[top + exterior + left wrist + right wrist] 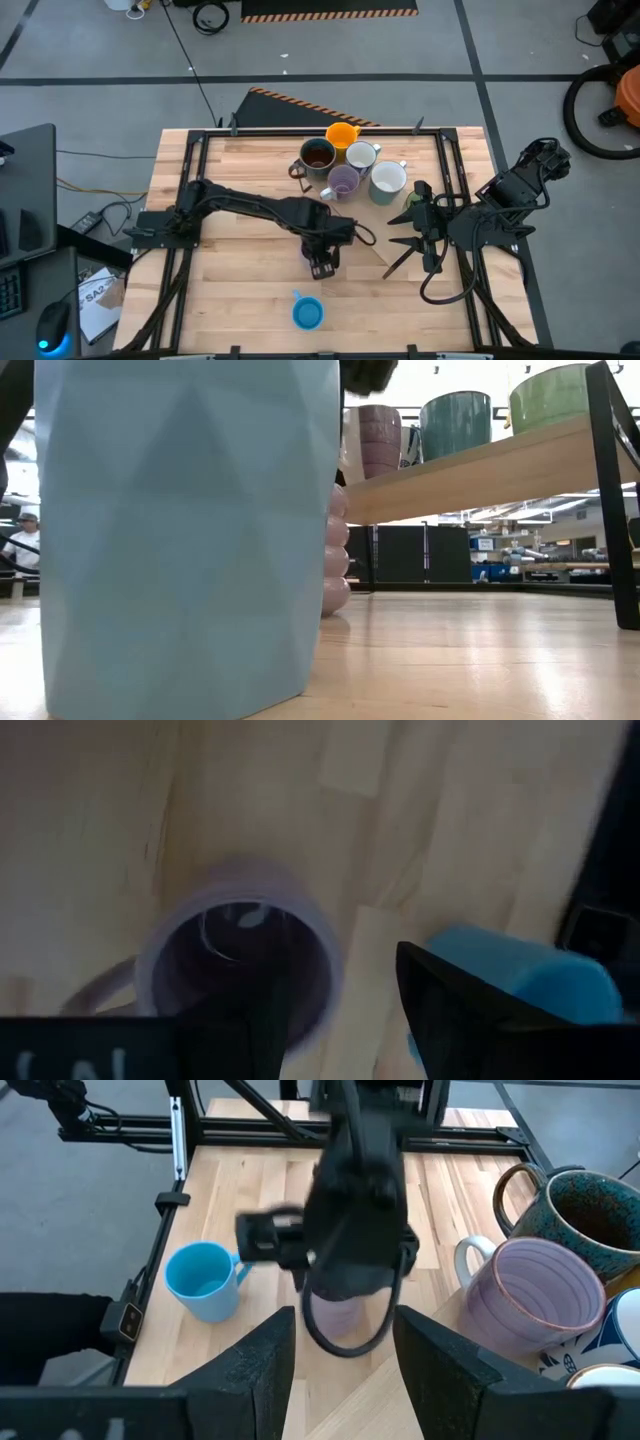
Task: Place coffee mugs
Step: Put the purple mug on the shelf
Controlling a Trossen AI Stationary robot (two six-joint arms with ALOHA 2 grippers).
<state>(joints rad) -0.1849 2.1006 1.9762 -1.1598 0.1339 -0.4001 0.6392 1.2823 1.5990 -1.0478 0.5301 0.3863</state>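
Purple mug half-hidden under left gripper, finger state unclear, right gripper fingers apart.

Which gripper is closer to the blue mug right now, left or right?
Left. The left gripper hangs to one side of the blue mug near the table's middle, over a purple mug. The right gripper is farther off, toward the right side.
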